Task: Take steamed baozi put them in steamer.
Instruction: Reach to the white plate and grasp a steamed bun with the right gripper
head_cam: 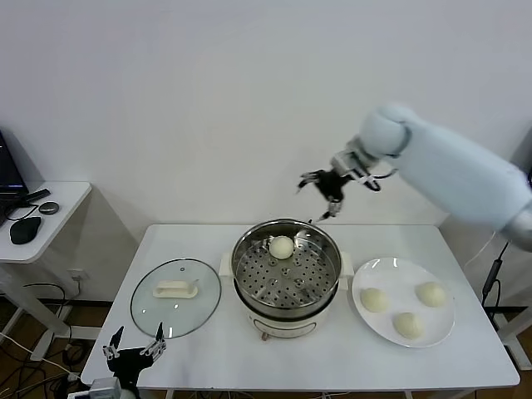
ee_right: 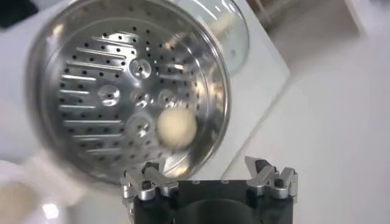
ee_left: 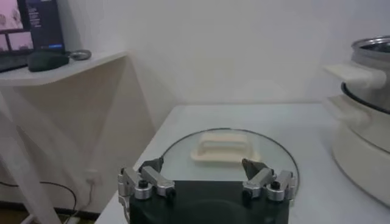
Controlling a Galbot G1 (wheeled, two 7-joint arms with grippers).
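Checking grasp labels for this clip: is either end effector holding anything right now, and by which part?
Nothing is held. The right end effector hangs open and empty above the round shiny steel steamer; the left end effector sits open by the table edge.

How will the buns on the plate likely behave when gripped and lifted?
The buns look round and smooth, so one may roll if nudged on the flat plate. They look soft, so a tight grip could probably dent them. Being small, each is likely light to lift.
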